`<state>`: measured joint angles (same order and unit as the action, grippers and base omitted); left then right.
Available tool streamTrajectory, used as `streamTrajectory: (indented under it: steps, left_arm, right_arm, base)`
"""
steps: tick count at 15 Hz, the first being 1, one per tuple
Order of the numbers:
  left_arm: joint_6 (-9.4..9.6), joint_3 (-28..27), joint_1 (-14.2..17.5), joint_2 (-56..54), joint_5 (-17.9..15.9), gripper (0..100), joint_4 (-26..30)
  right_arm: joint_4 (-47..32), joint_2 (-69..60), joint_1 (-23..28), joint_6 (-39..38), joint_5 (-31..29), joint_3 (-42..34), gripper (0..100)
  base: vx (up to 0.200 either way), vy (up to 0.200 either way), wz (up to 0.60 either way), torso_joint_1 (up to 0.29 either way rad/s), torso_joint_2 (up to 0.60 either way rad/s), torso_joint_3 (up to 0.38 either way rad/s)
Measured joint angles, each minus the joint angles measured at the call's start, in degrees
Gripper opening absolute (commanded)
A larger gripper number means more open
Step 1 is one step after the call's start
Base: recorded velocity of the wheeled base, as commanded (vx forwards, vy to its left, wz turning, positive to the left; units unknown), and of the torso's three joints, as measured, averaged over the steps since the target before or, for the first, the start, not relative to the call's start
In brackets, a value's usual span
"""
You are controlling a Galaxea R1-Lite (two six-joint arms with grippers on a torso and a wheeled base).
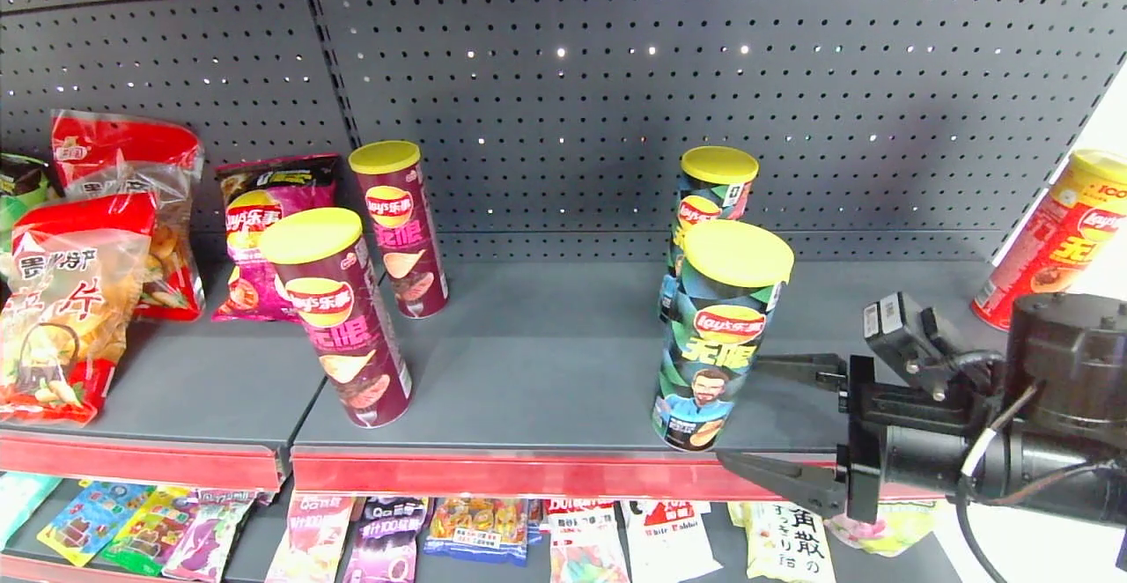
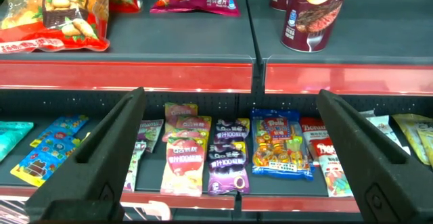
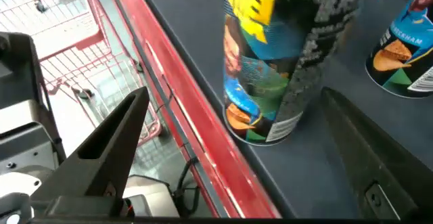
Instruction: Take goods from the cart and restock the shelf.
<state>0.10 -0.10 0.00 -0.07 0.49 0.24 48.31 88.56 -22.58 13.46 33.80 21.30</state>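
Standing on the shelf (image 1: 546, 363), teal can (image 1: 718, 336) sits beside right gripper (image 1: 747, 411), fingers apart (left gripper (image 2: 230, 94) likewise).

The shelf (image 1: 546, 363) is smooth matt grey painted metal, its back panel (image 1: 704, 81) perforated metal, its front strip (image 1: 493, 473) glossy red. The cans (image 1: 718, 354) have a glossy printed surface and smooth yellow plastic lids (image 1: 738, 253). The bags (image 1: 66, 301) are shiny, crinkled plastic film. The cart (image 3: 61, 21) is metal wire.
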Motion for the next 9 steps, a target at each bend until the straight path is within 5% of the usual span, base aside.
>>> streamTrajectory:
  steps: [5,9]
  left_arm:
    - [0.00,0.0,0.0,0.0,0.0,100,0.0]
    - [0.00,0.0,0.0,0.0,0.0,100,0.0]
  right_arm:
    - [-0.1,2.0,2.4,-0.5,0.6,1.4,100]
    - [-0.1,4.5,2.5,0.1,9.0,4.8,100]
  base:
    - [0.000,0.000,0.00,0.000,0.00,0.000]
    - [0.000,0.000,0.00,0.000,0.00,0.000]
